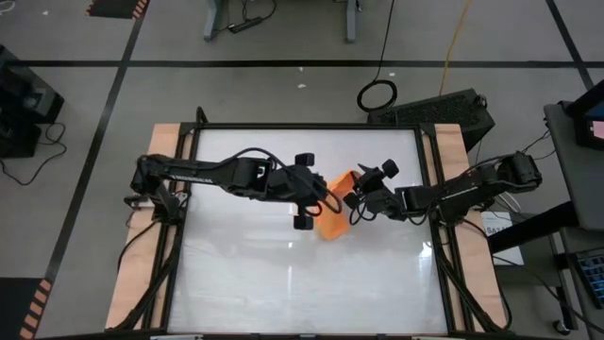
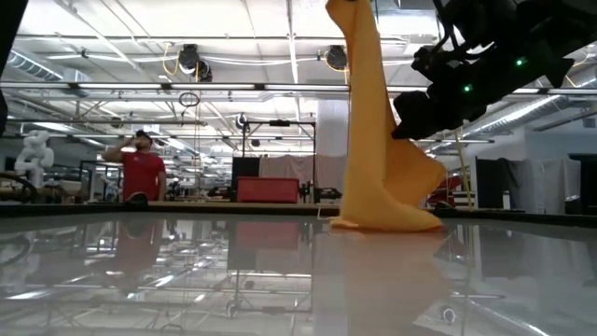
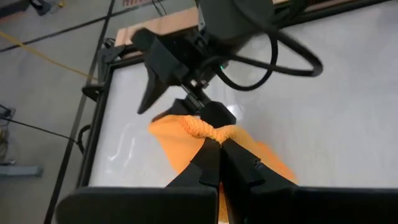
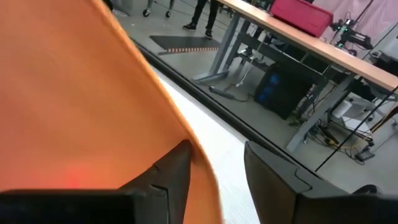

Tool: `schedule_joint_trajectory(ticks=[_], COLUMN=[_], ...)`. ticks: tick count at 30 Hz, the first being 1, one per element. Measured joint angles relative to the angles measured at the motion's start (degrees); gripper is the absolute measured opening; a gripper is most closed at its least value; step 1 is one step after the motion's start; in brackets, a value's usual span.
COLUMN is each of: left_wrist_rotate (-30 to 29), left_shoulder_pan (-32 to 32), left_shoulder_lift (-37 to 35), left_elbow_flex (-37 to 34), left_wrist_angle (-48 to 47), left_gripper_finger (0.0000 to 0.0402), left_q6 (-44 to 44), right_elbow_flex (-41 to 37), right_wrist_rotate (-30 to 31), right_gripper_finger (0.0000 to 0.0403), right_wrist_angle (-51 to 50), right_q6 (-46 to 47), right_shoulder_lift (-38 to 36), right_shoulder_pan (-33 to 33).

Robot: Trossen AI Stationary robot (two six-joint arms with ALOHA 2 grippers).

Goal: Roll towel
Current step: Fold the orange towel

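Orange cloth, one piece only: the towel [image 1: 333,219] hangs near the middle of the desk [image 1: 283,283], lifted at its upper end and trailing down so that its lower end lies crumpled on the glossy white top; in the low view the towel [image 2: 371,140] stands as a tall narrow column, its foot spread on the surface.

Two dark arms work at it, one from each side; the left claw [image 3: 214,144] has its two fingers pressed together on a bunched, twisted corner of the towel [image 3: 205,130], holding that corner up off the desk; the right claw [image 4: 214,168] sits just beside the hanging cloth, one finger [image 4: 171,171] against the orange fabric [image 4: 74,93] and the other [image 4: 273,171] standing clear of it; the two fingers are apart, and whether they pinch an edge of the cloth cannot be told.

In the high view the two claws come close to each other over the towel, the left claw [image 1: 316,194] on one side and the right claw [image 1: 357,200] on the other.

Beyond the desk, in the low view, one person in a red shirt [image 2: 143,173] stands far off in the room.
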Motion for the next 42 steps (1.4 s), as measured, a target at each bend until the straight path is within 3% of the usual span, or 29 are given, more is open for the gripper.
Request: schedule_joint_trajectory(ticks=[11,28,42], left_wrist_rotate=[-4.29,-9.63,-13.06], left_shoulder_pan=[-1.57,-2.53,-2.53], left_shoulder_lift=[-0.94,-0.88,-0.85], left_elbow_flex=[0.05,0.03,0.00], left_wrist_angle=[-4.89,-9.84,-19.47], left_gripper_finger=[0.0004,0.0004,0.0004], left_q6=[-0.31,-0.51,-5.06], right_elbow_flex=[0.00,0.00,-0.02], right_wrist_rotate=[-2.39,-10.46,-16.01], right_gripper_finger=[0.0132,0.0006,0.0001], right_wrist_angle=[-3.33,-15.27,-18.19], right_q6=[0.02,3.21,1.31], right_shoulder_lift=[0.00,0.02,-3.30], right_shoulder_pan=[-0.09,-0.69,2.21])
